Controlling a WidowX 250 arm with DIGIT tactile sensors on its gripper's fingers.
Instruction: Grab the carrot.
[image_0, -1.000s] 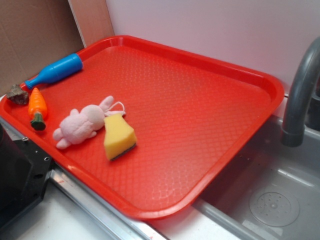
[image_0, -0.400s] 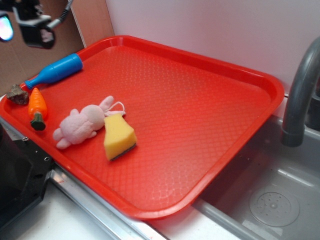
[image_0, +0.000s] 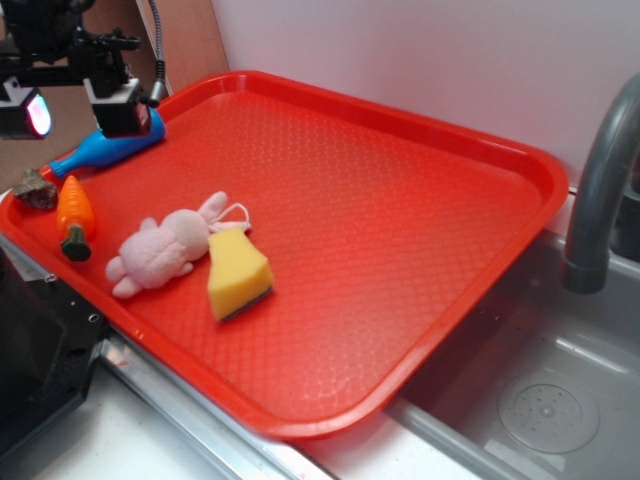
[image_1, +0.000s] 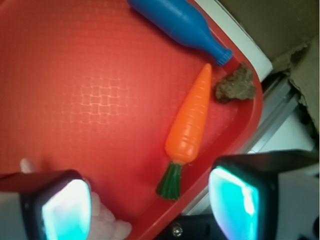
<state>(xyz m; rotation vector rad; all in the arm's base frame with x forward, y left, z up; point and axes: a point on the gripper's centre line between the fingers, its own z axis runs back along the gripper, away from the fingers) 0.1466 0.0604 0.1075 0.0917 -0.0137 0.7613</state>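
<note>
The carrot (image_0: 74, 214) is small, glossy orange and ridged with a dark green top, lying near the left corner of the red tray (image_0: 400, 200). In the wrist view the carrot (image_1: 191, 117) lies on the tray with its green top toward the tray's rim. My gripper (image_0: 75, 108) hovers open above the tray's left corner, over the carrot, near its green top. In the wrist view the gripper (image_1: 150, 207) holds nothing; the carrot's leafy end sits just ahead of the gap between the fingertips.
A blue bottle toy (image_0: 100, 150) lies beside the carrot, with a brown lump (image_0: 35, 189) at its tip. A pink plush bunny (image_0: 165, 248) and a yellow sponge wedge (image_0: 237, 272) lie further right. A sink with a grey faucet (image_0: 600, 190) is at the right.
The gripper came into view from the upper left and has moved down and right, now over the carrot. The objects on the tray have not moved.
</note>
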